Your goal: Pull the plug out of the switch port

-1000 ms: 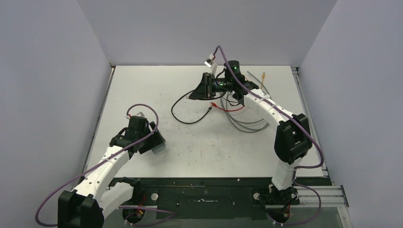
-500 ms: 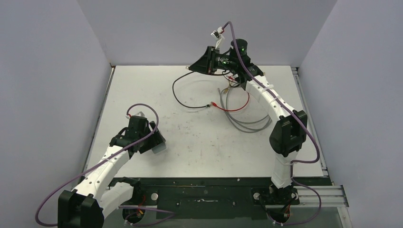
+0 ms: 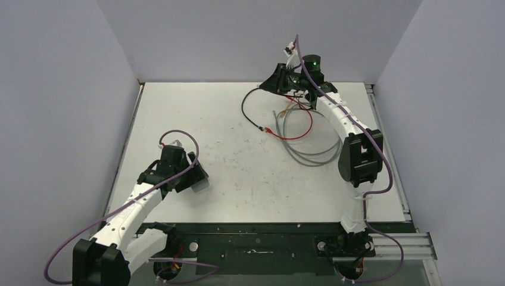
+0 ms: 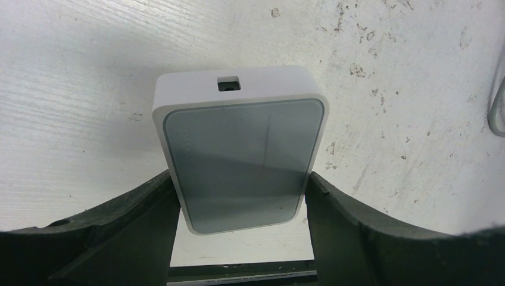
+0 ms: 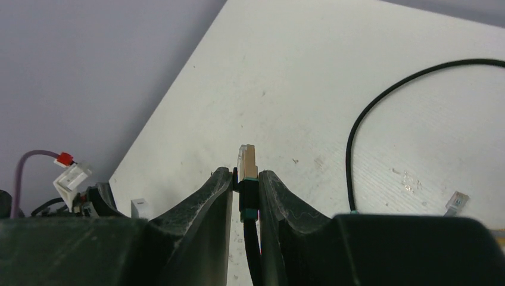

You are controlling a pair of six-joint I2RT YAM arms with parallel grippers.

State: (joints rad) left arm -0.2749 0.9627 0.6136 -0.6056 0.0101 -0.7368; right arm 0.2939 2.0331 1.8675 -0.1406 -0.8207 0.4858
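Observation:
The switch (image 4: 241, 161), a flat pale box with a grey top, is held above the white table between the fingers of my left gripper (image 4: 241, 182), which is shut on its sides. One socket shows on its far edge, and it holds no plug. In the top view the left gripper (image 3: 193, 179) sits at the near left. My right gripper (image 3: 277, 80) is raised at the far edge of the table. It is shut on the plug (image 5: 248, 161), a clear tip on a black boot. The plug's black cable (image 3: 245, 113) hangs down to the table.
A grey cable coil (image 3: 309, 154) and a red wire (image 3: 301, 132) lie on the table under the right arm. The black cable's other end, a clear plug (image 5: 457, 202), rests on the table. Walls close off the back and both sides.
My right gripper has moved right toward the back wall with the plug, dragging the black cable with it. The left arm and the switch have not moved.

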